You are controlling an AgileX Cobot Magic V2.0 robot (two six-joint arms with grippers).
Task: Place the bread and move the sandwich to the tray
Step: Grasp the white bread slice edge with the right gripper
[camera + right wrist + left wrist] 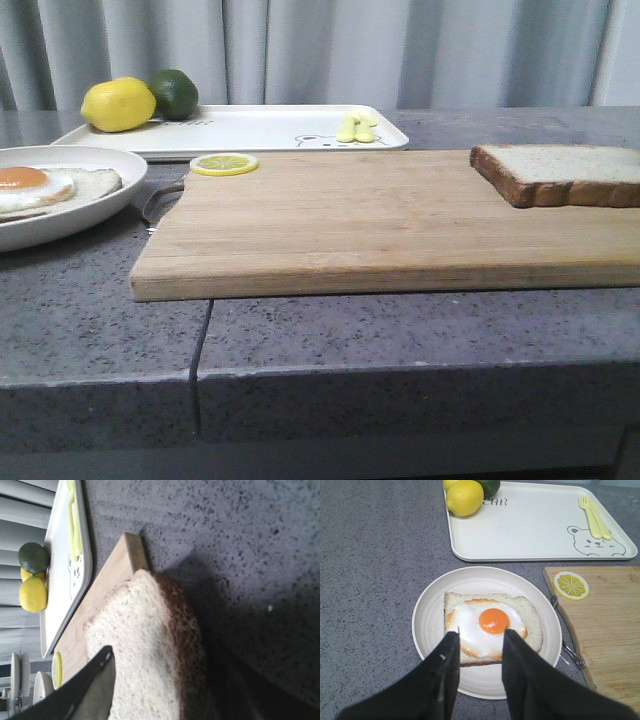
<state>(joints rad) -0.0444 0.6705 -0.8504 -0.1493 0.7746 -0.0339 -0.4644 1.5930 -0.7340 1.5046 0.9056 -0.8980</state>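
The bread (560,172) lies flat at the right end of the wooden cutting board (350,220). In the right wrist view my right gripper (160,680) is open around the bread (145,645): one finger (92,690) is over its pale face, and the other side is lost in dark shadow past the crust. The sandwich (492,625), an egg-topped slice on a round white plate (427,625), sits at the left (40,188). My left gripper (480,637) hangs open and empty well above it. The white tray (270,130) lies behind. Neither gripper shows in the front view.
A lemon (118,104) and a lime (175,92) sit on the tray's left end, yellow cutlery (357,128) on its right end. A lemon slice (224,163) lies on the board's far left corner. A metal handle (567,650) sticks out between plate and board.
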